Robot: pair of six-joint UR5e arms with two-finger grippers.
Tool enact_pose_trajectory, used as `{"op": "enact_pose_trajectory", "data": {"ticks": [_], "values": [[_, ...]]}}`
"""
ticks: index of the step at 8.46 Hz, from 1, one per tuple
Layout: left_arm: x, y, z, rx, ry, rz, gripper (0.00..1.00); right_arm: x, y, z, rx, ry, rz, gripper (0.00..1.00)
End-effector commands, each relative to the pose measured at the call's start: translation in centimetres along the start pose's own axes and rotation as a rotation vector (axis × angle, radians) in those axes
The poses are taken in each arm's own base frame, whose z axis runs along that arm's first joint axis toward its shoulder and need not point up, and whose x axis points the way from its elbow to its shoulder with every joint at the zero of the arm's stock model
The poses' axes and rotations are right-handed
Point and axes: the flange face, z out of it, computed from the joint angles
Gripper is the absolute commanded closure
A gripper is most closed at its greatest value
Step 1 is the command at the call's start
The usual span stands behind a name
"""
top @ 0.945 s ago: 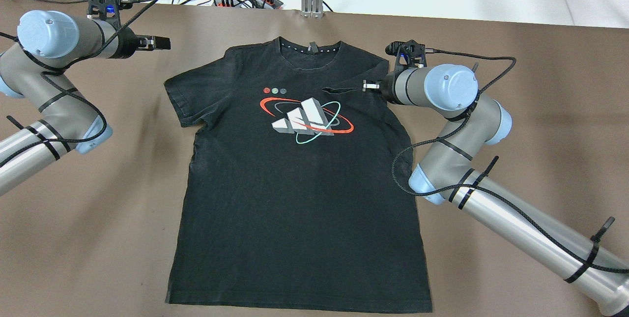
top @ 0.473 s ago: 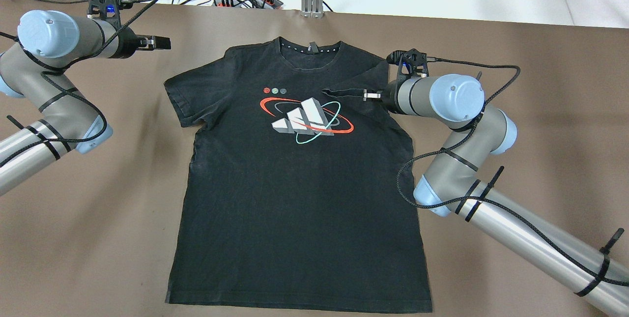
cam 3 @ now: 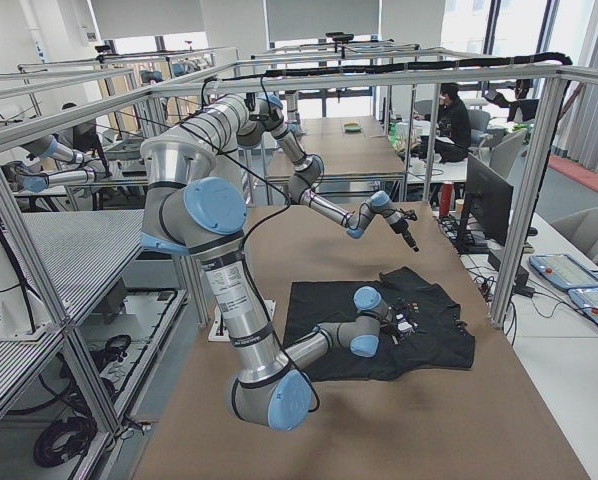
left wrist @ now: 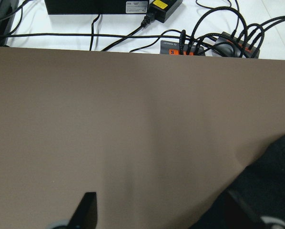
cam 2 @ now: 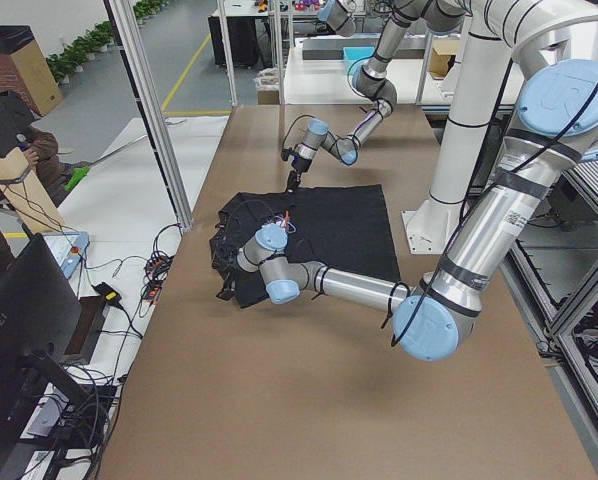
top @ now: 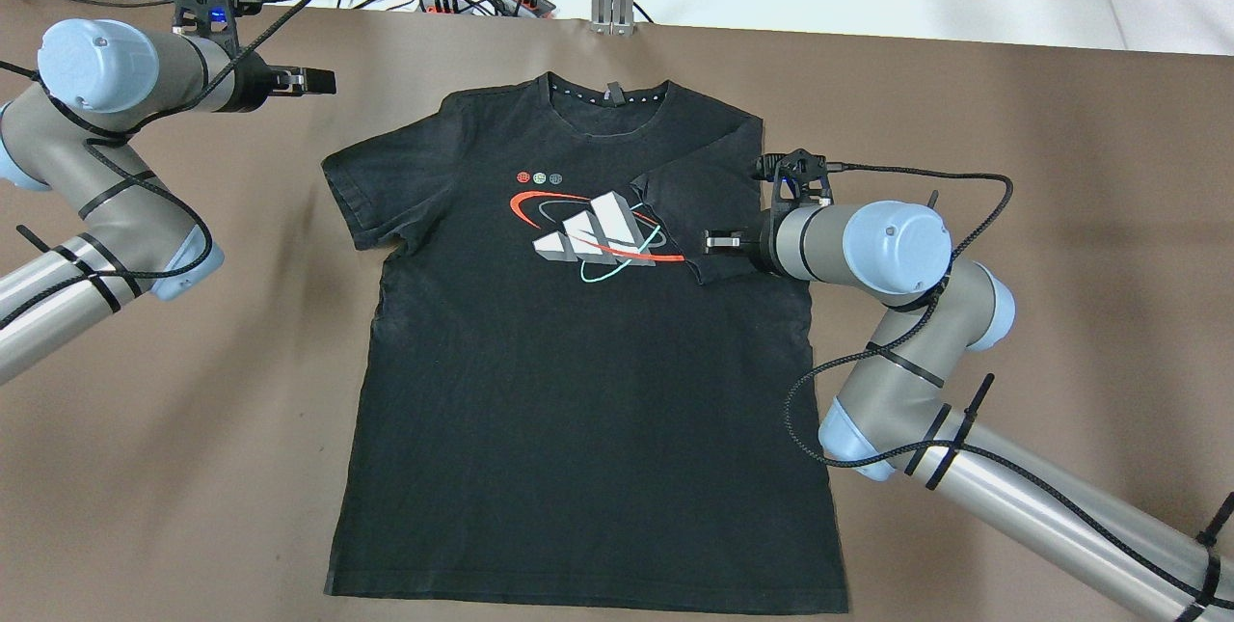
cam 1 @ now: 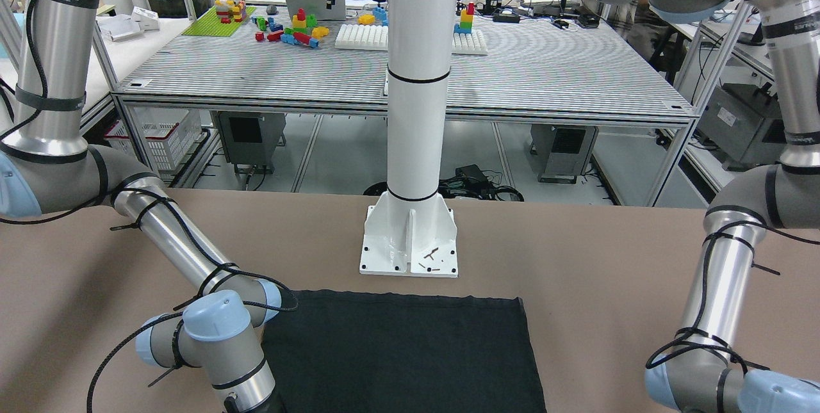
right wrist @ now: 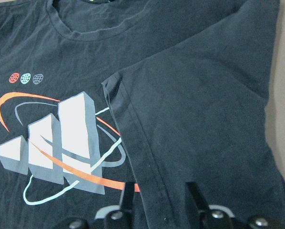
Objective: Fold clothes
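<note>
The black T-shirt (top: pixel 578 391) lies flat on the brown table (top: pixel 1012 121), one sleeve (right wrist: pixel 195 109) folded onto its chest beneath the right gripper (top: pixel 711 241), seemingly parted and empty, while the left gripper (top: pixel 318 80) hovers spread, holding nothing.

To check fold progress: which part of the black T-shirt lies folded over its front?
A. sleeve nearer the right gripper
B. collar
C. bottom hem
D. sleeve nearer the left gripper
A: the sleeve by the right gripper lies across the chest of the T-shirt, overlapping the printed logo.
</note>
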Motion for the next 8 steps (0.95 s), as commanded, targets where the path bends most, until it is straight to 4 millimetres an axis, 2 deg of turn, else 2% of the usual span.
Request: {"op": "enact_pose_trajectory", "data": {"ticks": [1, 2, 5, 6, 7, 8], "values": [[0.9, -0.5, -0.2, 0.008, 0.013, -0.005, 0.06, 0.2, -3.5, -2.2, 0.051, -0.013, -0.035, 0.06], [1.7, -1.0, -0.3, 0.012, 0.019, -0.005, 0.06, 0.0, -5.5, -3.1, 0.055, -0.016, -0.029, 0.06], [0.6, -0.3, 0.0, -0.009, 0.012, 0.080, 0.06, 0.7, -6.6, -3.4, 0.058, 0.011, -0.022, 0.06], [-0.8, 0.5, 1.0, -0.027, -0.013, 0.157, 0.06, 0.8, -7.0, -3.5, 0.062, 0.015, -0.016, 0.06], [-0.8, 1.5, 1.8, -0.044, -0.018, 0.192, 0.06, 0.8, -7.1, -3.5, 0.062, 0.018, -0.015, 0.06], [0.2, 3.3, 2.6, -0.067, -0.011, 0.219, 0.06, 0.9, -7.3, -3.6, 0.066, 0.023, -0.012, 0.06]]}}
